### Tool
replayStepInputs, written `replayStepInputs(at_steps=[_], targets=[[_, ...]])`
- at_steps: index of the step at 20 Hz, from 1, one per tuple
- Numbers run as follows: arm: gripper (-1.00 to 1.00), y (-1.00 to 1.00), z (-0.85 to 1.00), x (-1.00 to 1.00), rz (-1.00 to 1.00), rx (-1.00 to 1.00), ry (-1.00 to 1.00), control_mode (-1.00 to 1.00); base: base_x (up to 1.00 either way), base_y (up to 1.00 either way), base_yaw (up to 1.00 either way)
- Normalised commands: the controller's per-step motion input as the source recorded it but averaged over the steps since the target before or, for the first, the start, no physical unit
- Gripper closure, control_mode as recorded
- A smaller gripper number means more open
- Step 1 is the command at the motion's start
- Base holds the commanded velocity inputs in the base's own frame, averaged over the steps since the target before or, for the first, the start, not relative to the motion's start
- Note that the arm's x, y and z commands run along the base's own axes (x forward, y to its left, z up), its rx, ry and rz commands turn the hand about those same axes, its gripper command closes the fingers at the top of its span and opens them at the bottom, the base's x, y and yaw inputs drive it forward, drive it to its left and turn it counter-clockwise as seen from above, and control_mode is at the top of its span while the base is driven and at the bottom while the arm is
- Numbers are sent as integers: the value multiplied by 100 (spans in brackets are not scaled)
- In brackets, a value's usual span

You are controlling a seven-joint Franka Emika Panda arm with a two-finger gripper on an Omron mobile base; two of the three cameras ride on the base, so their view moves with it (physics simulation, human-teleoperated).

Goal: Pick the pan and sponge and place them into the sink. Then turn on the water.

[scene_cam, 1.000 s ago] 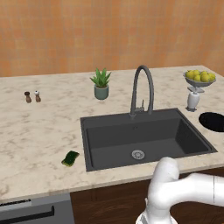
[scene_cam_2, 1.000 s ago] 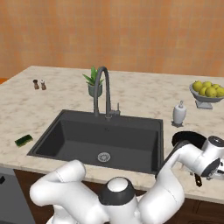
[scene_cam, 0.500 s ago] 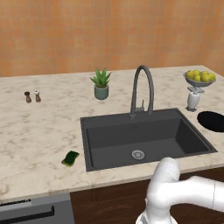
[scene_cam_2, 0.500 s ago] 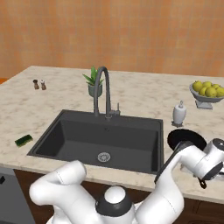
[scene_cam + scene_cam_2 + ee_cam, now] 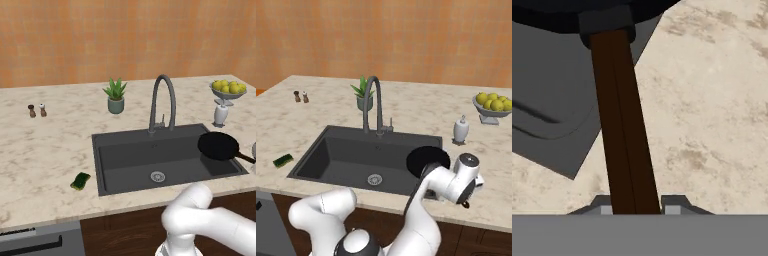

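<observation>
The arm came up from the base, bent at a chunky white elbow and reached out low to the robot's right, ending in a dark-jointed wrist. In the hand view the gripper (image 5: 637,207) was closed tight on the pan (image 5: 218,146) handle, its two small fingertips (image 5: 603,207) pressed against either side of the straight dark handle, which ran straight away from the pincer to the pan's black body at the far end. From the right base view the wrist sat just to the right of the pan, with the hand pointing down at the handle.
</observation>
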Motion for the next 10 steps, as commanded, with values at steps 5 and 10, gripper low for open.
replayStepInputs(at_steps=[5, 10], targets=[[100, 98, 22, 41, 45, -14, 0, -100, 0, 0, 0], [100, 42, 5, 86, 46, -2, 2, -100, 0, 0, 0]])
